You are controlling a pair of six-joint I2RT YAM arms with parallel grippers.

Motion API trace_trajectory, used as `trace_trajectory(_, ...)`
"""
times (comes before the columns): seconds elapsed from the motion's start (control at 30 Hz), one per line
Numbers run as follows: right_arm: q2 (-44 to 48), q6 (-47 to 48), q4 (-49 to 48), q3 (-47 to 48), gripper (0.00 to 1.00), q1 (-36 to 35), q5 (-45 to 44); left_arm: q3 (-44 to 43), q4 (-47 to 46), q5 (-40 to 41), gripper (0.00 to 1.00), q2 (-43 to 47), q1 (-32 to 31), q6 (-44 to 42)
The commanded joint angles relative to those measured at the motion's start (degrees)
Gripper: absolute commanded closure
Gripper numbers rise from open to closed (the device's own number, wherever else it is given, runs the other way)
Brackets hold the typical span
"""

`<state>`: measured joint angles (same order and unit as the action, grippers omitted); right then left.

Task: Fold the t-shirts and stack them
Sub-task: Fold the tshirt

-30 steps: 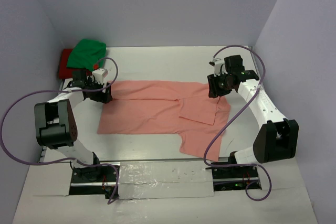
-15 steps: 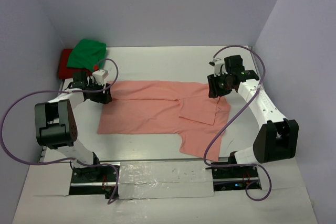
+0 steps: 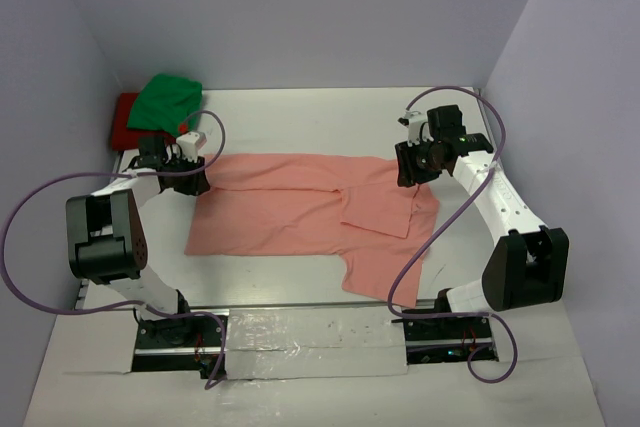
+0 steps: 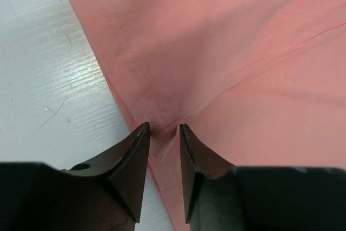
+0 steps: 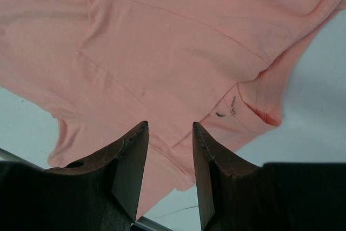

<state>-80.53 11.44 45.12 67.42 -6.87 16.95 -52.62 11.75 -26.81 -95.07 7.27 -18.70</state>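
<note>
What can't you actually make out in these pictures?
Red shirt: top view, mostly under the green shirt, its fold hidden.
Left hand: wrist view, unclear whether it grips the pink shirt; top view, its own body hides the grip.
Dark marks by the collar: right wrist view, too small to read.

Pink shirt (image 3: 290, 217) lies spread flat across mid-table, its length running left to right, collar end at the right. One flap is folded over onto its right half, and a sleeve sticks out toward the near edge. At the far-left corner the stitched hem puckers into a small ridge. Green shirt (image 3: 168, 99) sits bunched in the far-left corner, atop the red shirt (image 3: 123, 122), which shows only an edge.
</note>
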Motion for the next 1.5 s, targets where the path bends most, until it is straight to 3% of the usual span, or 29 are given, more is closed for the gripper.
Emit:
trace_trajectory(0.0, 0.5, 0.3, 0.3, 0.4, 0.55, -0.4, -0.5, -0.3, -0.5, -1.9, 0.63, 0.7, -0.2, -0.7)
trace_trajectory(0.27, 0.6, 0.4, 0.2, 0.3, 0.55, -0.4, -1.0, -0.5, 1.5, -1.1, 0.81, 0.2, -0.2, -2.2)
trace_trajectory(0.7, 0.7, 0.4, 0.1, 0.3, 0.55, -0.3, -0.6, -0.6, 2.9, 3.9, 0.81, 5.3, -0.2, -5.2)
trace_trajectory(0.9, 0.9, 0.4, 0.2, 0.3, 0.55, -0.3, -0.4, -1.3, -0.6, 9.4, 0.82, 8.5, -0.2, -5.0)
trace_trajectory(1.1, 0.8, 0.4, 0.3, 0.3, 0.55, -0.4, -0.4, -5.2, 3.9, 9.6, 0.81, 8.0, -0.5, -7.0)
trace_trajectory(1.2, 1.1, 0.5, 0.2, 0.3, 0.55, -0.4, -0.4, -5.8, 6.9, 7.5, 0.75, 6.8, -0.4, -7.3)
trace_trajectory(1.23, 1.1, 0.4, 0.3, 0.3, 0.55, -0.4, -0.3, -5.9, 7.6, 7.0, 0.61, 6.5, -0.5, -7.4)
trace_trajectory(1.33, 1.0, 0.5, 0.3, 0.3, 0.55, -0.3, -0.3, -6.5, 9.9, 6.2, 0.42, 4.4, -0.5, -7.8)
trace_trajectory(1.47, 1.0, 0.6, 0.3, 0.3, 0.55, -0.4, -0.4, -7.3, 13.4, 4.4, 0.35, 1.6, -0.5, -8.0)
